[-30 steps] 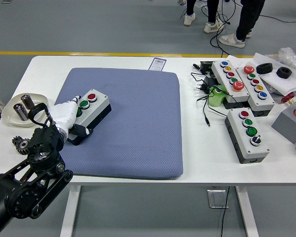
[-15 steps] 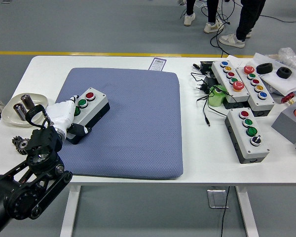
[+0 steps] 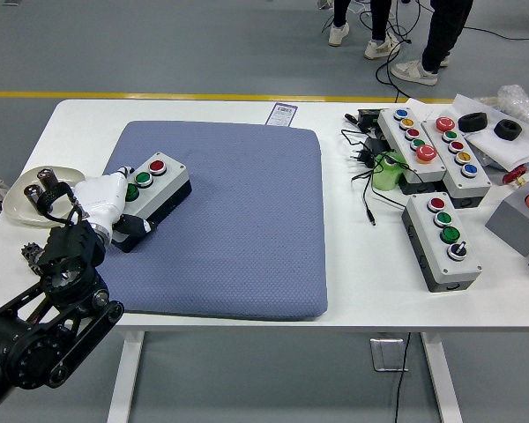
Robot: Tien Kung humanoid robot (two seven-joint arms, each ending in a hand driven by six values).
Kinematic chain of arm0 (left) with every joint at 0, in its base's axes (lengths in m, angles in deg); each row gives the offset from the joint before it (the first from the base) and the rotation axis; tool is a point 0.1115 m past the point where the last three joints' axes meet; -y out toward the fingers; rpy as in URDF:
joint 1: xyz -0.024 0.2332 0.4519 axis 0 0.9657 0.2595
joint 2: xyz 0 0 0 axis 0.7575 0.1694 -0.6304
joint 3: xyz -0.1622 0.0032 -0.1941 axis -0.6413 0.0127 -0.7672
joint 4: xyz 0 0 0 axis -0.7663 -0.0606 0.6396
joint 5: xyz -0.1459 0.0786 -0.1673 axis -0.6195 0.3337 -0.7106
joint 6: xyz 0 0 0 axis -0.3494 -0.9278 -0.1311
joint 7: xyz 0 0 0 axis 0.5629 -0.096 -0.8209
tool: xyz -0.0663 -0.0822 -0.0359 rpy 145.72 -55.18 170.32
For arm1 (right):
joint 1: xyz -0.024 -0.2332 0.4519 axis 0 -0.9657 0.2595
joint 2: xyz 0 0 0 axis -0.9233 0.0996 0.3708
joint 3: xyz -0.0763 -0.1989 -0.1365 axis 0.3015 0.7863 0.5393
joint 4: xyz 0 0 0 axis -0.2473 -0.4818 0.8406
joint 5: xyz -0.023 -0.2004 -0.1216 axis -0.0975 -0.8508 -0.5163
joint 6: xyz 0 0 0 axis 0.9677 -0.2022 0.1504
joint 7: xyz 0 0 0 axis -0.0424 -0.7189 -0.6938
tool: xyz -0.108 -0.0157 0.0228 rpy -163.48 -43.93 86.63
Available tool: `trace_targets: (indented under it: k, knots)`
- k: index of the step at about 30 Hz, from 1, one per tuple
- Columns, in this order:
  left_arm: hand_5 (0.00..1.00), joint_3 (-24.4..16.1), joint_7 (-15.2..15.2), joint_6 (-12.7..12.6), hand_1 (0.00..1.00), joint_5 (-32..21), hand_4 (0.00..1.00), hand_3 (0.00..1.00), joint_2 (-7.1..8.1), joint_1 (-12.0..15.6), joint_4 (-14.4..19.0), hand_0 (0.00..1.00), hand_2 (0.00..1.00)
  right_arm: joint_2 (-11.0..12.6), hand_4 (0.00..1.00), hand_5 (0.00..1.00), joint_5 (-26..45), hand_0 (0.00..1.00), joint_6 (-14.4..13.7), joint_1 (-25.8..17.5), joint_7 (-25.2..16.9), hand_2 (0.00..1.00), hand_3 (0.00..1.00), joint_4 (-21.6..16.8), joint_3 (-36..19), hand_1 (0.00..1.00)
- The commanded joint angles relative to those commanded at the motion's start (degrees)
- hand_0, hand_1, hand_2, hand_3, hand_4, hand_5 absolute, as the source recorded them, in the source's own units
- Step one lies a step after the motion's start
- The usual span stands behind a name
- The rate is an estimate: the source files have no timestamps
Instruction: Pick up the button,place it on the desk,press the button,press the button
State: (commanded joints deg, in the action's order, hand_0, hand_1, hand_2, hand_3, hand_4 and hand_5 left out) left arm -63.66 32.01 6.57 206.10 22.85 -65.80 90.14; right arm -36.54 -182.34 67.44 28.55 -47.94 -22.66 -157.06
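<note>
- Button box [image 3: 152,189] sits at the left edge of the blue pad [image 3: 247,229], red and green buttons facing up (a placement that keeps the caps reachable from above).
- Left hand [image 3: 106,204] is wrapped over the box's near-left end; black fingers [image 3: 116,185] close on its sides, beside the green button, grasping the box.
- Box looks slightly tilted, probably gripped for shifting on the pad.
- Dish [image 3: 18,198] lies just left of the hand.
- Other button boxes [image 3: 440,238] stay far right, untouched.
- Right hand not visible.
</note>
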Motion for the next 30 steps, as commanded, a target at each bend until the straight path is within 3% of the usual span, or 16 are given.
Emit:
trace_targets:
  k: [3,4,7,9,10,15,16,21,23,30]
  knots:
    - [0.077,0.2,0.0,0.8,0.002,0.0,0.884,0.273,0.36,-0.2,-0.1,0.002,0.002,0.0,0.423,0.263,-0.1,0.654,0.0,0.1,0.0,0.674,0.585,0.0,-0.1,0.663]
    - [0.081,0.3,0.0,1.1,0.002,0.0,0.887,0.192,0.45,-0.2,-0.1,0.002,0.002,0.0,0.423,0.263,-0.1,0.654,0.0,0.1,0.0,0.674,0.586,0.0,-0.1,0.663]
    - [0.081,0.6,0.4,1.7,0.002,0.0,0.887,0.192,0.85,-0.1,-0.2,0.002,0.002,0.0,0.423,0.263,-0.1,0.654,0.0,0.1,0.0,0.674,0.586,0.0,-0.2,0.663]
    - [0.081,0.7,1.3,1.5,0.002,0.0,0.887,0.192,1.05,-0.1,-0.2,0.002,0.002,0.0,0.423,0.263,-0.1,0.654,0.0,0.1,0.0,0.674,0.586,0.0,-0.2,0.663]
    - [0.163,0.8,2.4,1.2,0.002,0.0,0.877,0.170,1.35,-0.2,-0.1,0.002,0.002,0.0,0.423,0.263,-0.1,0.654,0.0,0.1,0.0,0.674,0.585,0.0,-0.2,0.663]
    - [0.163,1.1,6.6,1.4,0.002,0.0,0.877,0.170,2.55,-0.7,0.1,0.002,0.002,0.0,0.423,0.263,-0.1,0.654,0.0,0.2,0.0,0.674,0.585,0.0,-0.2,0.663]
    - [0.269,1.2,7.8,1.4,0.002,0.0,0.848,0.185,2.93,-0.9,0.1,0.003,0.002,0.0,0.423,0.263,-0.1,0.654,0.0,0.2,0.0,0.674,0.585,0.0,-0.2,0.663]
    - [0.269,1.2,13.2,0.5,0.002,0.0,0.848,0.185,4.12,-0.9,0.4,0.003,0.002,0.0,0.423,0.263,-0.1,0.654,0.0,0.3,0.0,0.674,0.585,0.0,-0.3,0.663]
    - [0.286,1.0,15.6,0.0,0.002,0.0,0.792,0.143,4.49,-1.0,0.3,0.009,0.002,0.0,0.422,0.262,-0.1,0.654,0.0,0.3,0.0,0.674,0.585,0.0,-0.3,0.663]
    - [0.279,-0.1,28.4,-2.7,0.002,-1.4,0.763,0.136,6.86,-1.9,-1.0,0.014,0.002,0.0,0.422,0.263,-0.2,0.654,0.0,0.3,0.0,0.674,0.585,0.0,-0.3,0.663]
